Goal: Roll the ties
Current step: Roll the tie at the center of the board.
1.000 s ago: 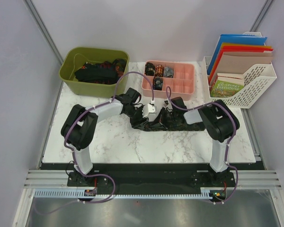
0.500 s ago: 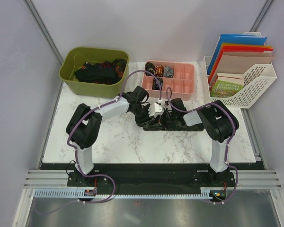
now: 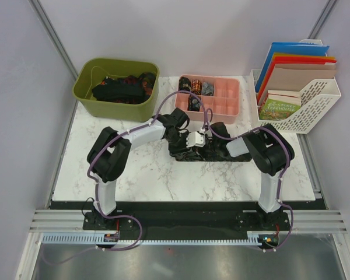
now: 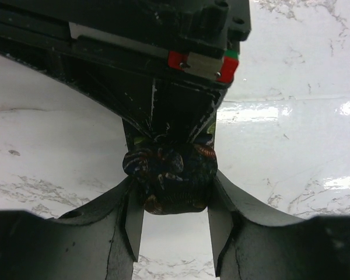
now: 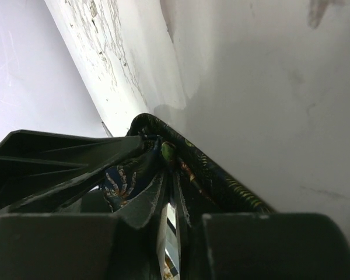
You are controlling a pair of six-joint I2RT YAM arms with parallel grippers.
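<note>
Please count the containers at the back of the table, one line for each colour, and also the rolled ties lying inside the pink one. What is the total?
green bin: 1
pink tray: 1
white rack: 1
rolled ties in the pink tray: 4
Total: 7

Quick count: two arms (image 3: pixel 134 135), so one left tool (image 4: pixel 174 195) and one right tool (image 5: pixel 166 153). One tie (image 4: pixel 170 172) on the one tabletop (image 3: pixel 134 175). Four rolled ties (image 3: pixel 196 87) in the one pink tray (image 3: pixel 226 100). One green bin (image 3: pixel 116 108) with a tangled pile (image 3: pixel 119 90) in it, can't count those. One white rack (image 3: pixel 318 108), roughly four folders (image 3: pixel 294 55), one green book (image 3: pixel 278 108) that I can make out.
</note>
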